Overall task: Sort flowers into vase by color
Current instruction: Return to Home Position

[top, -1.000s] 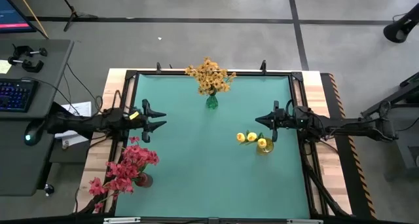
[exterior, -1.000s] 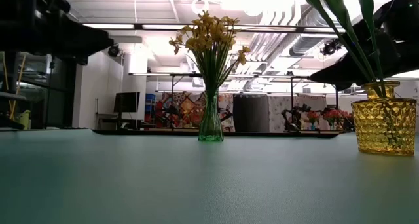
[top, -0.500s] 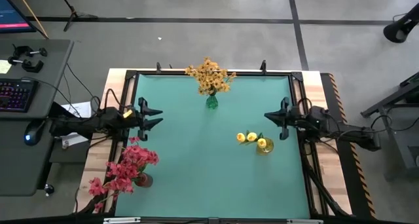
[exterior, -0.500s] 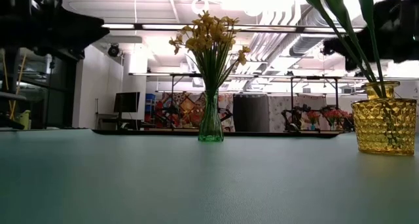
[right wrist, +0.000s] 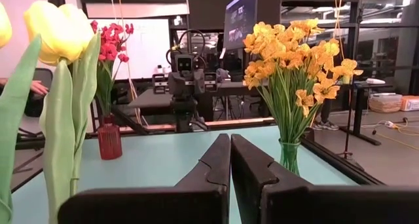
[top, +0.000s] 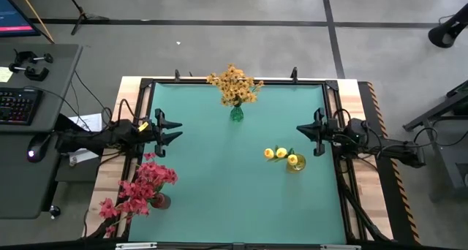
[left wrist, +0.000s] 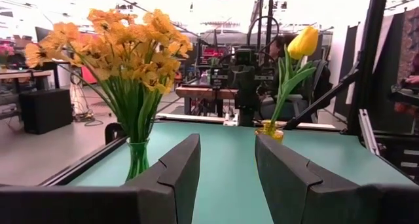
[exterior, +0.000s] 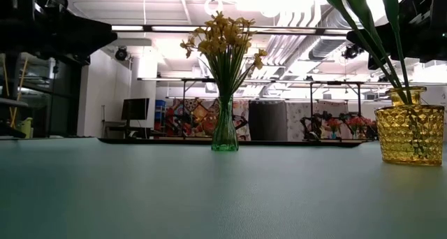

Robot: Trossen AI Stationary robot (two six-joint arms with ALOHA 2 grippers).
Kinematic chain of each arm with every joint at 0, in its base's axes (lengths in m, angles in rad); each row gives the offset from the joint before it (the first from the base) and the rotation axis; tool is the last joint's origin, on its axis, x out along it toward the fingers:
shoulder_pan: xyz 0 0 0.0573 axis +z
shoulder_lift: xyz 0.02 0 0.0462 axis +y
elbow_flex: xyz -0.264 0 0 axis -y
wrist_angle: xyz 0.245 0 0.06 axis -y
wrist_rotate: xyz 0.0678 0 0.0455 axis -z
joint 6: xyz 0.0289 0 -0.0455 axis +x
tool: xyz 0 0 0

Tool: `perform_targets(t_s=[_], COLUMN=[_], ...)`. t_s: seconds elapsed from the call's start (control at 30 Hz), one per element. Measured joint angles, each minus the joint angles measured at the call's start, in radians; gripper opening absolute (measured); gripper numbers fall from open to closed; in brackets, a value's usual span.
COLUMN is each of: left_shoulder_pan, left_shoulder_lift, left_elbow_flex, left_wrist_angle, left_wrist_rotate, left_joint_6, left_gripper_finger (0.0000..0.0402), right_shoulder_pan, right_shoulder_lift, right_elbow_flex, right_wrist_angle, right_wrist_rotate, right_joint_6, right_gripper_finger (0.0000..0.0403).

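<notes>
Three vases of flowers stand upright on their bases on the teal mat. A green glass vase (top: 235,113) at the far middle holds orange-yellow sprays (top: 234,86). An amber vase (top: 295,163) toward the right holds yellow tulip buds (top: 279,153). A red vase (top: 160,200) at the near left corner holds red-pink blooms (top: 143,183). My left gripper (top: 180,131) hangs open at the mat's left edge, pointing level toward the right. My right gripper (top: 297,130) is shut at the right edge, just beyond the amber vase, and holds nothing.
A black frame rail (top: 234,80) runs around the teal mat (top: 219,177). A desk with a keyboard (top: 14,104) stands beyond the table's left side. In the low view the tulip stems (exterior: 377,36) rise in front of my right arm (exterior: 419,29).
My right gripper has drawn back toward the table's right edge and risen, tipping up away from the amber vase, and has stayed shut. The flowers and vases have not moved.
</notes>
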Motion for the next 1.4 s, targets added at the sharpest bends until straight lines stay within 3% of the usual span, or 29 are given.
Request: perform_targets(t_s=[0.53,0.73,1.4], left_shoulder_pan=[0.033,0.033,0.007], left_shoulder_lift=[0.0,0.0,0.011], left_elbow_flex=[0.0,0.0,0.0], left_wrist_angle=[0.0,0.0,-0.001], left_wrist_rotate=[0.0,0.0,0.0], left_joint_6=[0.0,0.0,0.0], left_gripper_finger=[0.0136,0.0136,0.0136], right_shoulder_pan=[0.0,0.0,0.026], right_shoulder_lift=[0.0,0.0,0.006], right_elbow_flex=[0.0,-0.001,-0.001], right_wrist_angle=[-0.015,-0.133,-0.132], right_wrist_rotate=[0.0,0.0,0.005], right_joint_6=[0.0,0.0,0.0], right_gripper_finger=[0.0,0.0,0.0])
